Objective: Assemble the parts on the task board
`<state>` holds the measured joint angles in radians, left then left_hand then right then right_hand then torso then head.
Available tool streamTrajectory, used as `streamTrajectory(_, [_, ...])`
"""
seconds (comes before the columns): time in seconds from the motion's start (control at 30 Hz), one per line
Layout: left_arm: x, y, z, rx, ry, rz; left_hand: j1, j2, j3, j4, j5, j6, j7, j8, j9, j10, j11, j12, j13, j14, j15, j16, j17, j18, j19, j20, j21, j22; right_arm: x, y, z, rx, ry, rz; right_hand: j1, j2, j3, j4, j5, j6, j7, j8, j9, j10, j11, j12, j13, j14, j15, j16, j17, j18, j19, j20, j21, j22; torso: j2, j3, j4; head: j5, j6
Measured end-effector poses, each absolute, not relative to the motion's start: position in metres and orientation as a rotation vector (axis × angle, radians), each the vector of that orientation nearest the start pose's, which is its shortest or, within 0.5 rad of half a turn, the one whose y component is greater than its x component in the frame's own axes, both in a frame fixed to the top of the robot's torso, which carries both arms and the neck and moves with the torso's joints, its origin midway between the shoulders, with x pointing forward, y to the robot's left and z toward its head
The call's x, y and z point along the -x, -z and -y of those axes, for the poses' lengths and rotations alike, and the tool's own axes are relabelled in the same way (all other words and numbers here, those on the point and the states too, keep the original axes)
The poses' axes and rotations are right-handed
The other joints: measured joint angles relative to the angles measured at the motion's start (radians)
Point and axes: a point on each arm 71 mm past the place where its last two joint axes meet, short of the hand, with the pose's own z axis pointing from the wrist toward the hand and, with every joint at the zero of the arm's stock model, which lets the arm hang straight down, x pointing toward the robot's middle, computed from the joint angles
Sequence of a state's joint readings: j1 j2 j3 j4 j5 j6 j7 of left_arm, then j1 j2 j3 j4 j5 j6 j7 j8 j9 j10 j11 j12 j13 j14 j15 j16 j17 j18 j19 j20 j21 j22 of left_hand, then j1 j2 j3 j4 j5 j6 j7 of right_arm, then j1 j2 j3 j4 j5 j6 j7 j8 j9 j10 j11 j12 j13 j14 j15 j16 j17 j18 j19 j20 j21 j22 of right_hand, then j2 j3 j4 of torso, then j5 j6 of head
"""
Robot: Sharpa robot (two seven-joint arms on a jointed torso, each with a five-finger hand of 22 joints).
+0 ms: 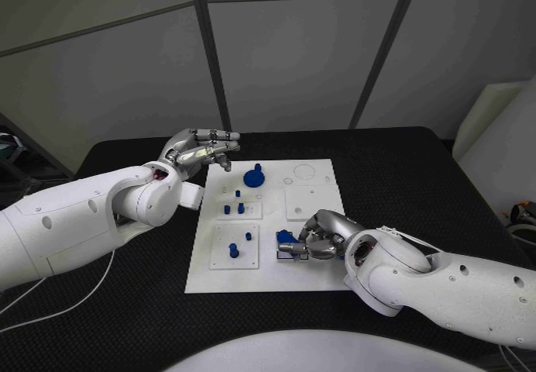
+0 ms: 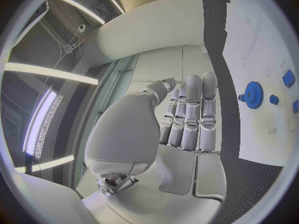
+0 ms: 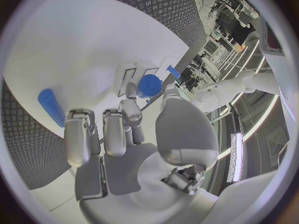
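On task board [image 1: 318,271], right hand [image 1: 316,237] fingers pinching blue part [image 1: 286,236], left hand [image 1: 201,149] fingers straight, empty

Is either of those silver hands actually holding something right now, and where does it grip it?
The right hand pinches a small round blue part by its sides between its fingers, over the white board. The left hand holds nothing.

My white task board [image 1: 318,271] lies flat mid-table – blue gear [image 1: 255,179] upright near far end, small blue pegs [image 1: 234,249] standing in left-side blocks
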<state>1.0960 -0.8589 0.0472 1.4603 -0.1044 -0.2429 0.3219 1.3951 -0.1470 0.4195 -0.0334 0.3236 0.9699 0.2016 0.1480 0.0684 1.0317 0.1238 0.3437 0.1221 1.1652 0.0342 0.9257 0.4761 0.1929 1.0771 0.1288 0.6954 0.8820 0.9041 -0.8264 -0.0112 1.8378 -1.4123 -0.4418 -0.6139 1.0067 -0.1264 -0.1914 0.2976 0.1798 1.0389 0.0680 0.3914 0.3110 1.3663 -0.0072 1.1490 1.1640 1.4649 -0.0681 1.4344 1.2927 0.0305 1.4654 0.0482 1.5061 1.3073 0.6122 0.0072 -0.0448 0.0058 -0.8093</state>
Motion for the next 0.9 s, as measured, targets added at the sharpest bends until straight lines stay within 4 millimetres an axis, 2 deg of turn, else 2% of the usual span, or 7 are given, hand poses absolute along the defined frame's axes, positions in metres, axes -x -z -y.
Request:
streamTrajectory(0.23, [-0.4915,0.2049,-0.2335,1.124,1.491,-1.486,0.000,0.000,0.000,0.000,0.000,0.000,0.000,0.000,0.000,0.000,0.000,0.000,0.000,0.000,0.000,0.000,0.000,0.000,0.000,0.000,0.000,0.000,-0.3655,0.2699,0.1350,-0.268,-0.609,-1.988,-0.019,-0.006,0.006,0.001,-0.006,0.000,0.000,0.000,0.005,0.000,0.000,0.000,-0.002,0.000,0.000,0.000,0.001,0.000,0.000,0.000,0.000,0.000,0.000,0.0002,0.0000,0.002,0.000])
streamTrajectory(0.53, [-0.4915,0.2049,-0.2339,1.124,1.490,-1.485,0.000,0.000,0.000,0.000,0.000,0.000,0.000,0.000,0.000,0.000,0.000,0.000,0.000,0.000,0.000,0.000,0.000,0.000,0.000,0.000,0.000,0.000,-0.3605,0.2657,0.1317,-0.256,-0.640,-1.983,-0.039,0.006,0.024,-0.001,-0.009,0.000,0.000,0.006,0.013,0.000,0.000,0.000,0.011,0.000,0.000,0.000,0.007,0.000,0.000,0.000,0.000,0.000,0.000,0.0009,-0.0007,0.002,0.000])
streamTrajectory(0.63, [-0.4915,0.2049,-0.2340,1.125,1.490,-1.485,0.000,0.000,0.000,0.000,0.000,0.000,0.000,0.000,0.000,0.000,0.000,0.000,0.000,0.000,0.000,0.000,0.000,0.000,0.000,0.000,0.000,0.000,-0.3577,0.2633,0.1294,-0.249,-0.657,-1.980,-0.043,0.012,0.032,-0.003,0.010,0.000,0.000,0.007,0.016,0.004,-0.004,0.006,0.017,0.000,0.000,0.000,0.008,0.000,0.000,0.000,0.000,0.000,0.000,0.0012,-0.0010,0.002,0.000])
streamTrajectory(0.7, [-0.4916,0.2050,-0.2341,1.125,1.489,-1.485,0.000,0.000,0.000,0.000,0.000,0.000,0.000,0.000,0.000,0.000,0.000,0.000,0.000,0.000,0.000,0.000,0.000,0.000,0.000,0.000,0.000,0.000,-0.3565,0.2622,0.1284,-0.244,-0.666,-1.979,-0.040,0.025,0.034,-0.001,0.027,0.000,0.000,0.011,0.019,0.004,-0.004,0.007,0.020,0.000,0.000,0.000,0.010,0.000,0.000,0.000,0.000,0.000,0.000,0.0013,-0.0012,0.002,-0.001])
streamTrajectory(0.83, [-0.4917,0.2050,-0.2343,1.125,1.489,-1.485,-0.004,0.004,0.000,0.000,0.000,0.000,0.000,0.000,0.000,-0.008,0.000,0.000,0.000,0.000,0.000,0.007,-0.002,0.000,0.000,0.000,0.000,0.000,-0.3564,0.2620,0.1304,-0.241,-0.666,-1.977,-0.036,0.030,0.037,-0.003,0.043,0.000,0.000,0.011,0.021,0.004,-0.004,0.007,0.023,0.000,0.000,0.000,0.011,0.000,0.000,0.000,0.000,0.000,0.000,0.0012,-0.0012,0.002,-0.002])
streamTrajectory(0.9, [-0.4918,0.2051,-0.2342,1.125,1.489,-1.485,-0.005,0.005,0.000,0.000,0.000,0.000,0.000,0.000,0.000,-0.008,0.000,0.000,0.000,0.000,0.000,0.008,-0.002,0.000,0.000,0.000,0.000,0.000,-0.3567,0.2621,0.1321,-0.239,-0.662,-1.976,-0.022,0.043,0.043,-0.005,0.056,0.000,0.000,0.011,0.023,0.011,-0.004,0.007,0.025,0.000,0.000,0.000,0.011,0.000,0.000,0.000,0.000,0.000,0.000,0.0009,-0.0012,0.001,-0.002])
